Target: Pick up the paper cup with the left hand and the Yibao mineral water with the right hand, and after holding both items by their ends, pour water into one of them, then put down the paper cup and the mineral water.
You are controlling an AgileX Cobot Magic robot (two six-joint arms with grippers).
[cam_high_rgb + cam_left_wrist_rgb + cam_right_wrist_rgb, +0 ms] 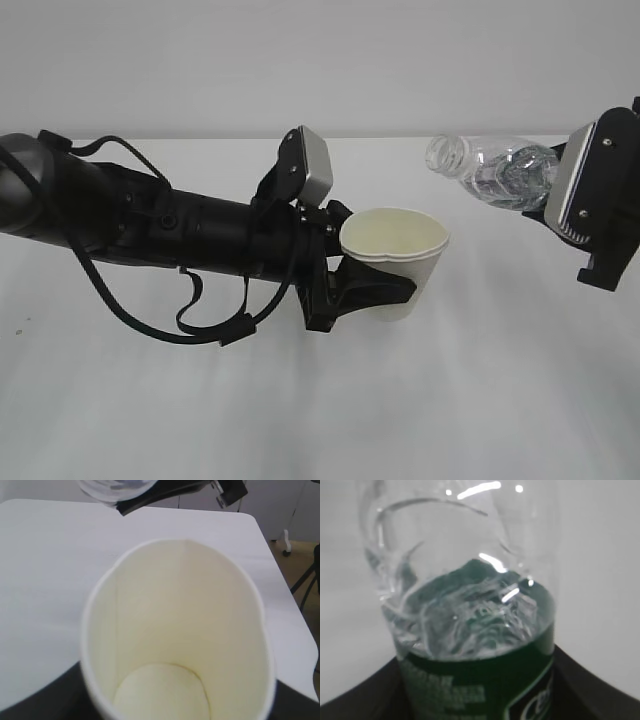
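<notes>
One tapered white paper cup [398, 262], rolled rim squeezed slightly oval and cream inside, sat clamped in the left tool [372, 288] above the matte white bench [300, 420]. One clear ribbed plastic bottle [492, 170] with a dark green label, tilted mouth-first toward the cup, was gripped by the right tool [585, 215].

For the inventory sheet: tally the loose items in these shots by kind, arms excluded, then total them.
Paper cups: 1, the paper cup
Water bottles: 1, the Yibao mineral water
Total: 2
</notes>
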